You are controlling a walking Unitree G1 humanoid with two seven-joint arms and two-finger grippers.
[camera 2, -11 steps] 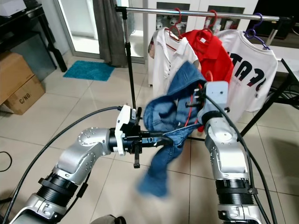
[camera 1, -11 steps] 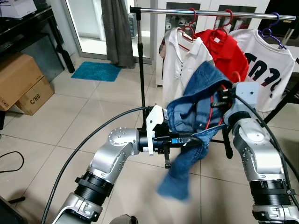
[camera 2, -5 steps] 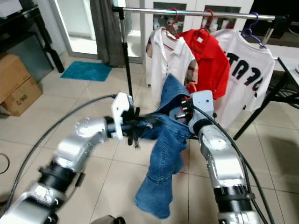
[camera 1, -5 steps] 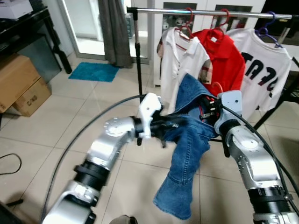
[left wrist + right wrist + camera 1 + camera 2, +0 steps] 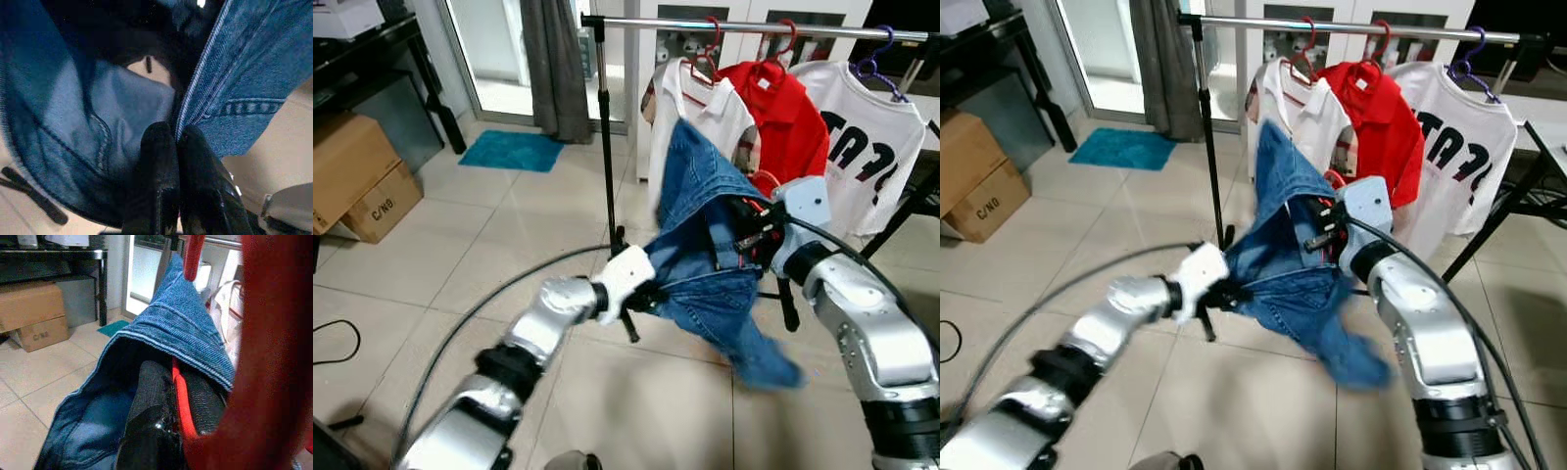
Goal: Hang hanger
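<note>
A pair of blue jeans hangs bunched between my two grippers, in front of the clothes rail. My left gripper is shut on a seam of the jeans at their lower left edge. At the upper right, under the denim waistband, my right gripper is shut on a red hanger that carries the jeans. A jeans leg trails out low to the right, blurred. The hanger's hook is below the rail, apart from it.
A white polo, a red shirt and a white printed tee hang on the rail. The rack's black post stands left of them. Cardboard boxes and a teal mat lie at the left.
The jeans have swung up and spread; the loose leg flew from hanging straight down out to the right. My left gripper has dropped lower, still holding denim. The right gripper has risen slightly.
</note>
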